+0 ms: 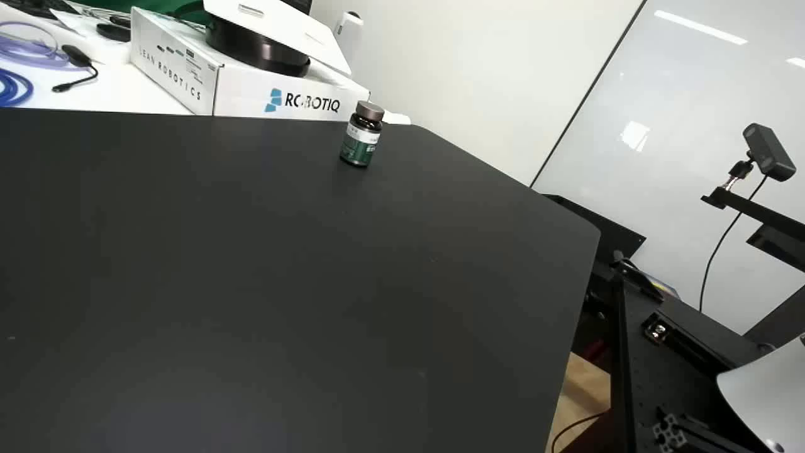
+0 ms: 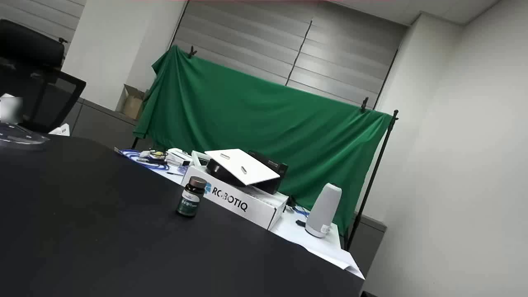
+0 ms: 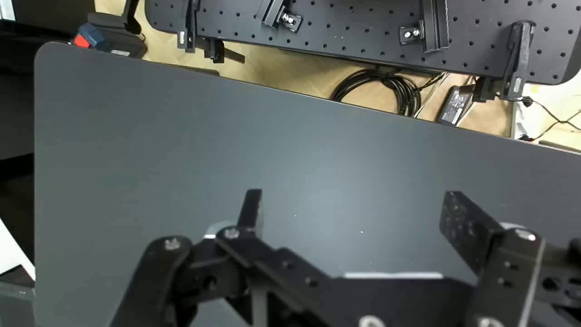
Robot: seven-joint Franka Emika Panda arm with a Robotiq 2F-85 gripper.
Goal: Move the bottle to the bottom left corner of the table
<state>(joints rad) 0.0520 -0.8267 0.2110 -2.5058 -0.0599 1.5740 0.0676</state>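
The bottle (image 1: 360, 138) is small and dark with a brownish-black cap and a green-and-white label. It stands upright on the black table (image 1: 264, 283) near the edge beside the white printed box. In an exterior view the bottle (image 2: 191, 198) stands on the table (image 2: 103, 235) in front of that box. In the wrist view the table (image 3: 136, 159) lies beneath my gripper (image 3: 354, 200). The gripper's fingers are wide apart with nothing between them. The bottle is out of the wrist view, and the gripper is out of both exterior views.
The white Robotiq box (image 1: 289, 100) stands just past the table edge, with a white panel (image 2: 243, 166) on top. A perforated black mounting plate (image 3: 345, 32) lies beyond a gap with coiled cable (image 3: 386, 86). A mounted camera (image 1: 768, 151) stands beside the table.
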